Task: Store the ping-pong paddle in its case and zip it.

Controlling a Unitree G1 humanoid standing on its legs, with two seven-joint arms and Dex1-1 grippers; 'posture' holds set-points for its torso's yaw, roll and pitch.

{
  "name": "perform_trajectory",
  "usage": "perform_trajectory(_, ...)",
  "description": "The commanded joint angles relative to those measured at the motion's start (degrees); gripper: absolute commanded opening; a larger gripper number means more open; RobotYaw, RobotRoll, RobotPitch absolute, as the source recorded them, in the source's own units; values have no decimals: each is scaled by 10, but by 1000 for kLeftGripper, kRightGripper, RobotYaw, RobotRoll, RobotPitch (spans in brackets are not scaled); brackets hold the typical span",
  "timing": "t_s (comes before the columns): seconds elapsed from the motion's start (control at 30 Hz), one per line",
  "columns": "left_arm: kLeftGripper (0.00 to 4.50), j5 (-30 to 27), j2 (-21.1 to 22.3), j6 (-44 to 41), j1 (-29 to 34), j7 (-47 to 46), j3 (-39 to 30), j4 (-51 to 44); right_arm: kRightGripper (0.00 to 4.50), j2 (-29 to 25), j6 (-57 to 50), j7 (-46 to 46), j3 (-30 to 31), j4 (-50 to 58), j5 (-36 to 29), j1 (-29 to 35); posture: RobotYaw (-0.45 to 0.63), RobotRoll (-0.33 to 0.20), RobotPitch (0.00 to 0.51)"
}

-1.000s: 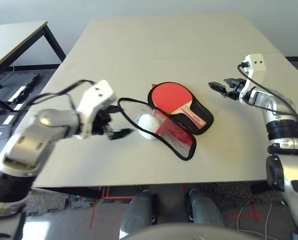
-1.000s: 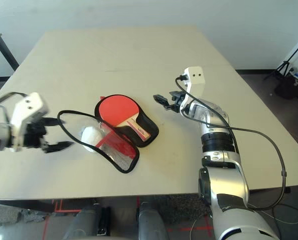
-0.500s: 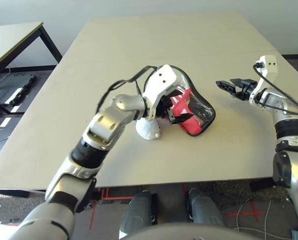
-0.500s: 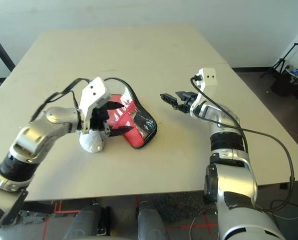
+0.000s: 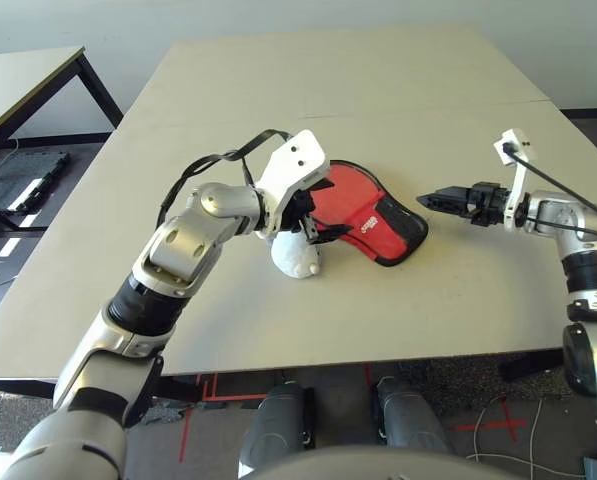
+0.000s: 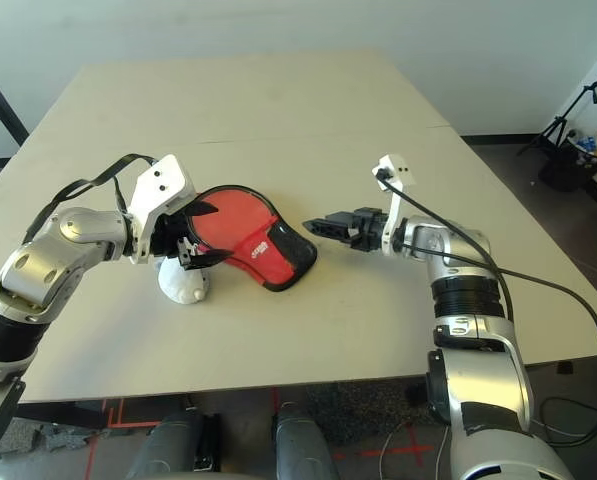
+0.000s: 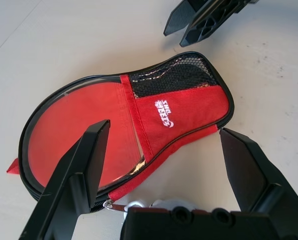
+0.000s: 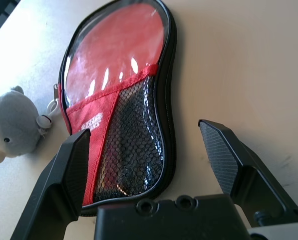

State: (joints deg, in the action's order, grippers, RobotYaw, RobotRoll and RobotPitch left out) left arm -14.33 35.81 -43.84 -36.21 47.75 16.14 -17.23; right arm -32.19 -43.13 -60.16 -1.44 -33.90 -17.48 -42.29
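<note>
Red fabric and black mesh face up on the case [image 5: 373, 212], which lies closed flat on the counter [image 5: 378, 90]. A small white logo [image 7: 163, 113] sits on its red panel, too small to read. Its long axis runs across the counter, round end toward the left gripper [image 5: 313, 215], narrow mesh end toward the right gripper [image 5: 430, 199]. Both grippers' fingers stand wide apart, gripping nothing. A small white plush toy [image 5: 296, 256] lies just beside the case's round end, under the left gripper.
</note>
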Motion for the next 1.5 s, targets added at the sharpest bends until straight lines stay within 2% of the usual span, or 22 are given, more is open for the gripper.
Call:
perform_trajectory(0.03, 4500, -7, 19, -15, 9, 9, -15, -15, 4464, 13, 14, 5, 16, -41, 15, -17, 52, 0, 66)
perform_trajectory(0.2, 4500, -8, 28, -19, 13, 9, -21, -18, 4464, 34, 17, 8, 24, -86, 27, -37, 59, 0, 67)
perform_trajectory(0.3, 4500, -10, 29, -21, 15, 7, -22, -20, 3940, 46, 20, 12, 26, -112, 33, -47, 63, 0, 68)
perform_trajectory(0.57, 4500, -14, 34, -24, 16, 6, -24, -21, 1499, 53, 7, 13, 28, -138, 42, -52, 64, 0, 69)
perform_trajectory(0.7, 4500, -14, 34, -21, 15, 6, -23, -17, 194, 44, -19, 22, 6, -137, 30, -46, 58, 0, 69)
perform_trajectory(0.73, 4500, -14, 34, -21, 15, 6, -23, -16, 16, 42, -31, 26, -7, -135, 21, -46, 58, 0, 69)
perform_trajectory(0.87, 4500, -13, 34, -20, 17, 4, -23, -16, 16, 28, -85, 31, -37, -101, -7, -31, 54, 0, 73)
perform_trajectory(1.23, 4500, -10, 30, -11, 22, 3, -22, -8, 16, -29, -245, 49, -78, 154, -98, 118, 38, 0, 83)
perform_trajectory(1.5, 4500, -12, 31, -11, 25, 3, -25, -9, 16, -67, -278, 77, -135, 234, -141, 191, 24, 0, 86)
